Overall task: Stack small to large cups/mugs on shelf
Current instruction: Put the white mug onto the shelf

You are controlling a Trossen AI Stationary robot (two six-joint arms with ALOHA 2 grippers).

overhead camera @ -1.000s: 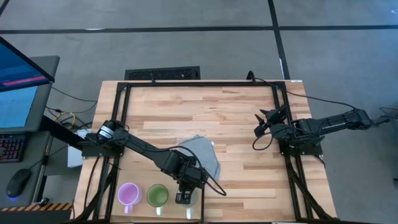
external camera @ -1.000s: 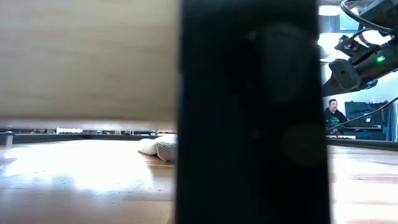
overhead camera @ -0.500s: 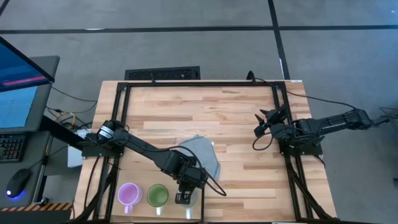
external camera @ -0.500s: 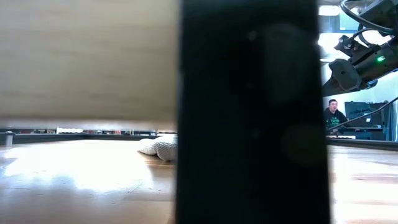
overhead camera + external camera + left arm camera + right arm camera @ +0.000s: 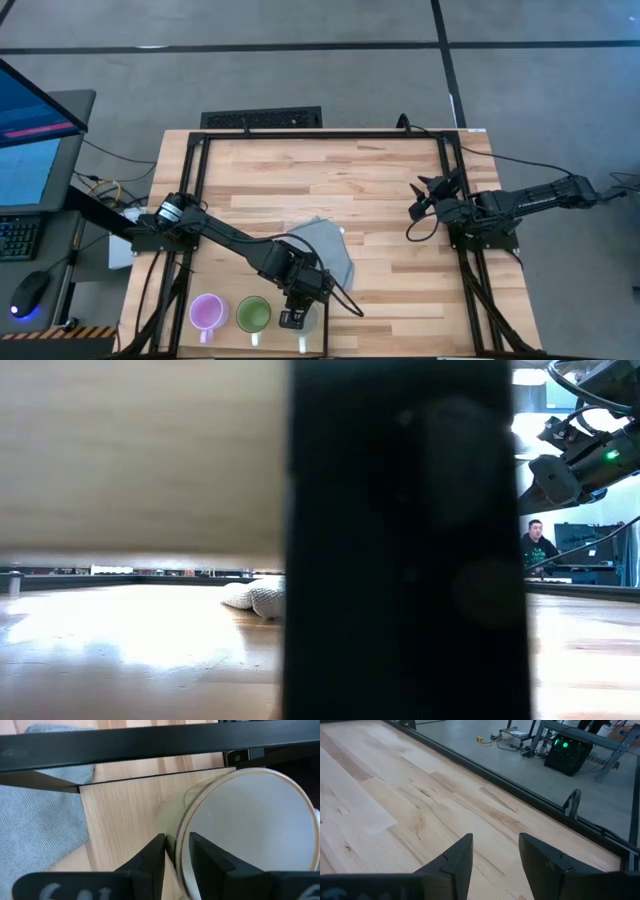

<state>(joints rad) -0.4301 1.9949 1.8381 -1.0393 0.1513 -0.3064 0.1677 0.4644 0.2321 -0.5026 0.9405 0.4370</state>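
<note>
Over on the far left of the shelf [image 5: 225, 298] sits the light purple mug [image 5: 206, 312], upright and untouched, and just beside it the green mug [image 5: 253, 315], also standing free on the pale board. Next along is where the action is: the left gripper [image 5: 293, 318] is down over the cream-white mug [image 5: 250, 835], and the wrist view tells the story, with one finger inside the mug and one outside, the rim wall loose in the narrow gap between them. So the jaws are part open around that cream rim, and the mug sits on the shelf board just inside the black frame rail [image 5: 150, 742], with the grey cloth [image 5: 325, 250] lying on the tabletop beyond the rail. By my reading the grasp on the largest mug is the step in hand; nothing is stacked yet. What comes next calls for a clean lift without letting the rim slip, then positioning it so the smaller mugs can nest in order. Far right, the right gripper [image 5: 422, 200] waits above the table's edge, jaws parted with nothing between them.
</note>
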